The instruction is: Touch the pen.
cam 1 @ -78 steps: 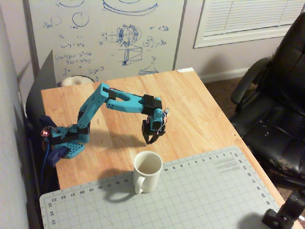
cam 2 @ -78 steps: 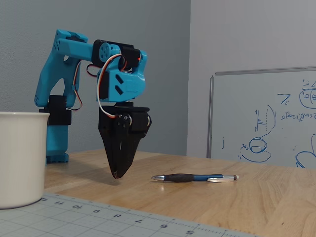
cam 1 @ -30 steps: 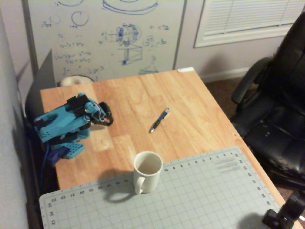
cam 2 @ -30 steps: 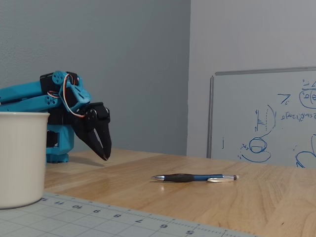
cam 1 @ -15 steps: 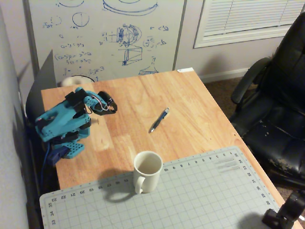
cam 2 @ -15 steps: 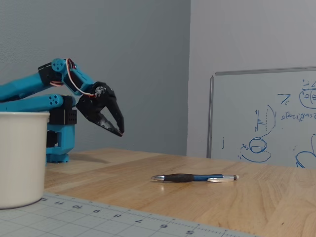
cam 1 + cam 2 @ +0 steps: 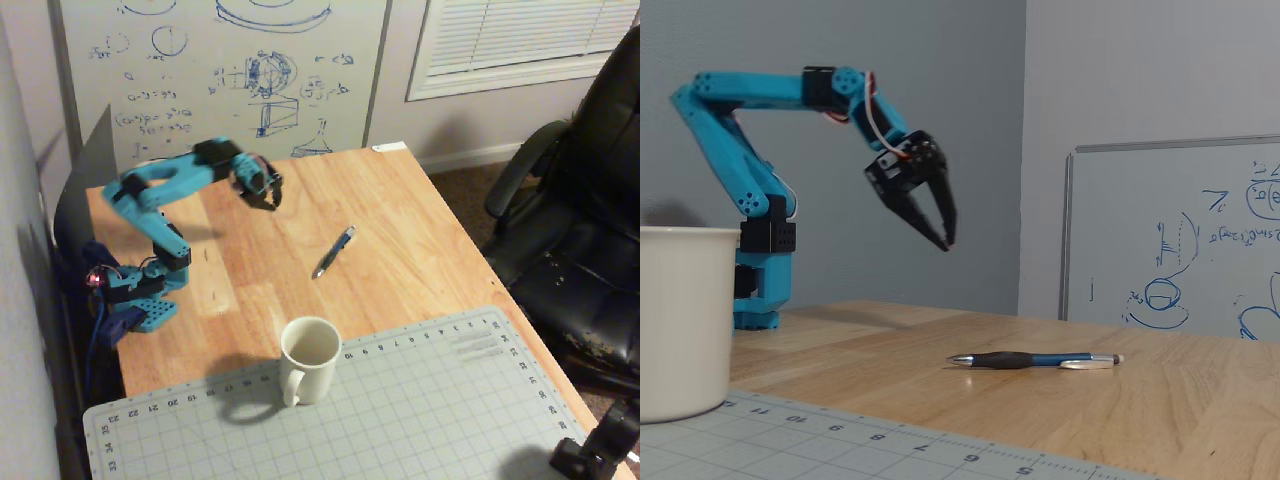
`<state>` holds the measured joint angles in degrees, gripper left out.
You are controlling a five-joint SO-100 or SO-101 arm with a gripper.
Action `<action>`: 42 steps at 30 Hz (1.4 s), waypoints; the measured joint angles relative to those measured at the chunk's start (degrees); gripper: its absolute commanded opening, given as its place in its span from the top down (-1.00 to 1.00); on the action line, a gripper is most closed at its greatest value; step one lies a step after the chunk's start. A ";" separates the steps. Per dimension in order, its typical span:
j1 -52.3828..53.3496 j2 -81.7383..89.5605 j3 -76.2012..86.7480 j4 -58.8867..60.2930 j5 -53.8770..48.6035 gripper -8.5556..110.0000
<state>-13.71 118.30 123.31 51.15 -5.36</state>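
Observation:
The slim dark blue pen point(image 7: 333, 251) with a silvery tip lies flat on the wooden table, near its middle; in the low fixed view it point(image 7: 1035, 360) lies sideways with its tip to the left. My blue arm's black gripper point(image 7: 272, 202) hangs in the air above the table, to the left of and behind the pen, well apart from it. In the low fixed view the gripper point(image 7: 945, 243) points down and to the right, with its fingertips together and nothing between them.
A white mug point(image 7: 310, 358) stands on the far edge of a grey cutting mat point(image 7: 420, 420) in front of the pen. The arm's base point(image 7: 145, 300) sits at the table's left edge. A black office chair point(image 7: 585, 220) stands to the right, a whiteboard point(image 7: 220, 70) behind.

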 measured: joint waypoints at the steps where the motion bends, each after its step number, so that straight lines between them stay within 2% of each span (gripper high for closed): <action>1: 0.00 -3.52 -3.52 0.79 0.00 0.85; 10: 6.86 -30.76 -32.34 7.47 0.00 0.85; 18: 13.36 -48.08 -47.37 9.58 0.00 0.85; 25: 16.96 -54.93 -53.96 9.58 0.00 0.85; 42: 14.33 -60.29 -57.22 9.58 -0.53 0.85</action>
<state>0.62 58.01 66.09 60.73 -5.89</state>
